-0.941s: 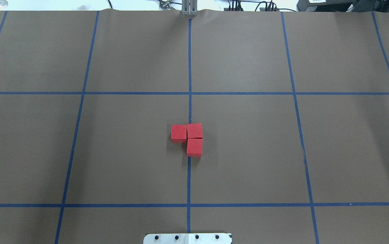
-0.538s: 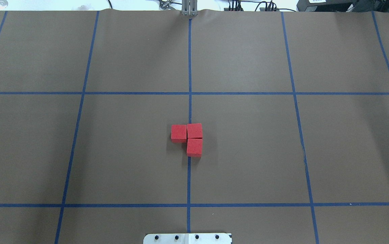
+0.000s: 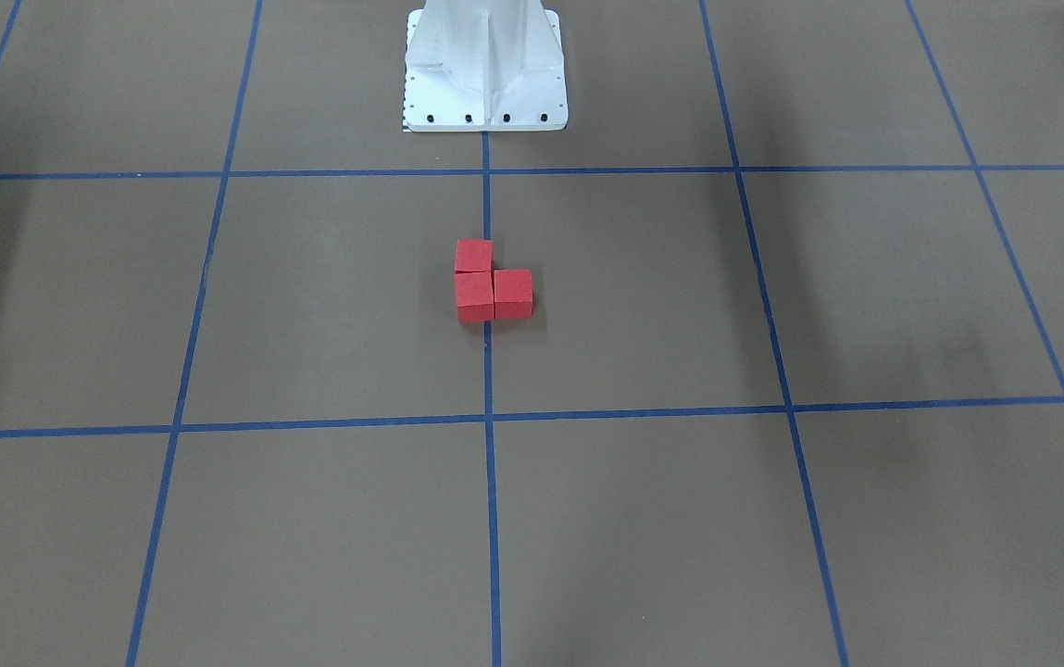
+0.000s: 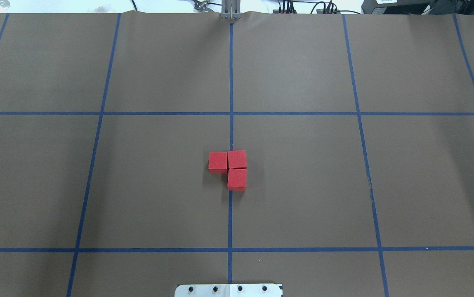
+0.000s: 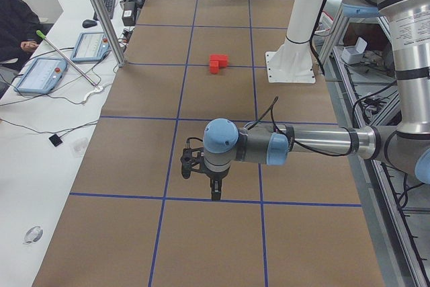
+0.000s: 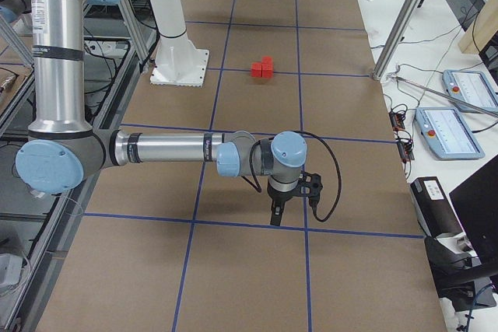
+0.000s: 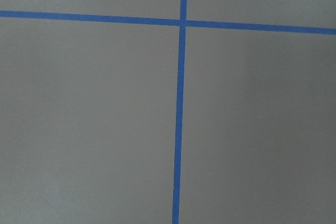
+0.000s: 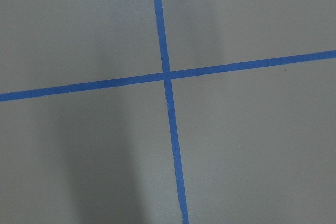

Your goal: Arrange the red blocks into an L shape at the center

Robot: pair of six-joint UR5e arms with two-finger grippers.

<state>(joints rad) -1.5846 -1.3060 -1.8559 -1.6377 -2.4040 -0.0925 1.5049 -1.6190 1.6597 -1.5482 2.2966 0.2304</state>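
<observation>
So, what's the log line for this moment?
red blocks: touching L at center | left gripper: away | right gripper: away

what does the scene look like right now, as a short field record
objects: three red blocks, flat on the brown paper, none stacked
shape: L, sides touching, two blocks on the middle blue line
left gripper: far from the blocks, state cannot tell
right gripper: far from the blocks, state cannot tell
task: L looks formed

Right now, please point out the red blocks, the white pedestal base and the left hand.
red blocks (image 4: 237, 159): overhead view, top face of the corner block.
white pedestal base (image 3: 485, 93): front-facing view, its lower front.
left hand (image 5: 215, 195): left side view, between its fingertips.
</observation>
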